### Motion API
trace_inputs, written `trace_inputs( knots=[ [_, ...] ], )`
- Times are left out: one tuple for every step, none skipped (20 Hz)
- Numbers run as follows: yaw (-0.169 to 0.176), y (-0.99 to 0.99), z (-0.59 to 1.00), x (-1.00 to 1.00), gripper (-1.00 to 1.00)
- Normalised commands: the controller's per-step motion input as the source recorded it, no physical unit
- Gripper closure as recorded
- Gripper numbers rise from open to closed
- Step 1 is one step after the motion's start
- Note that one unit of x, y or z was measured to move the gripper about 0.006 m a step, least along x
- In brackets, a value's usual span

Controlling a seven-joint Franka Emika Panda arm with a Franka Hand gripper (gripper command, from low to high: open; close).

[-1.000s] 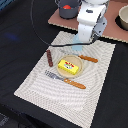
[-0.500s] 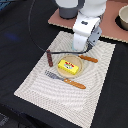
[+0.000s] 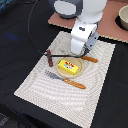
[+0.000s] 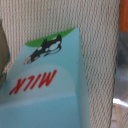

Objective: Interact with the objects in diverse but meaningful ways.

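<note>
In the exterior view my gripper (image 3: 78, 51) hangs low over the striped placemat (image 3: 100, 95), just behind a plate (image 3: 64, 73); its fingers are hidden under the white hand. On the plate lies a yellow packet with a red label (image 3: 69, 66). A brown sausage (image 3: 49, 58) lies on the mat toward the exterior view's left. The wrist view is filled by a light blue carton (image 4: 50, 85) with red "MILK" lettering and a cow picture, very close to the camera. Only one finger shows there, so contact with the carton cannot be judged.
A fork with an orange handle (image 3: 74, 83) lies in front of the plate. An orange-handled knife (image 3: 90, 59) lies behind it. A grey pot (image 3: 123, 18) stands on a brown board (image 3: 62, 21) at the back centre. A black cable (image 3: 34, 37) loops over the dark table.
The arm has come down and forward toward the plate over the last second. The packet, fork, knife and sausage have stayed where they were.
</note>
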Motion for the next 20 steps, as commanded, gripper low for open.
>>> trace_inputs(
  knots=[
    [0.015,0.37,0.34,0.01,-1.0],
    [0.018,0.45,0.31,0.07,-1.0],
    [0.019,0.35,0.22,0.0,-1.0],
    [0.007,0.26,0.08,0.0,-1.0],
    [0.0,0.2,0.0,-0.03,-1.0],
    [0.0,0.17,0.0,-0.05,-1.0],
    [0.0,0.11,-0.03,-0.09,-1.0],
    [0.0,0.08,-0.05,-0.12,-1.0],
    [0.0,0.05,-0.07,-0.16,-1.0],
    [0.0,0.05,-0.06,-0.16,-1.0],
    [0.0,0.04,-0.06,-0.19,-1.0],
    [0.0,0.05,-0.03,-0.21,-1.0],
    [0.0,0.08,0.0,-0.21,-1.0],
    [0.0,0.06,-0.01,-0.22,-1.0],
    [0.0,0.05,-0.04,-0.21,-1.0],
    [0.0,0.02,-0.05,-0.21,-1.0],
    [0.0,0.01,-0.08,-0.23,-1.0],
    [0.0,0.0,-0.1,-0.26,-1.0],
    [0.0,0.0,-0.12,-0.3,-1.0],
    [0.0,0.0,-0.11,-0.33,-1.0]
  ],
)
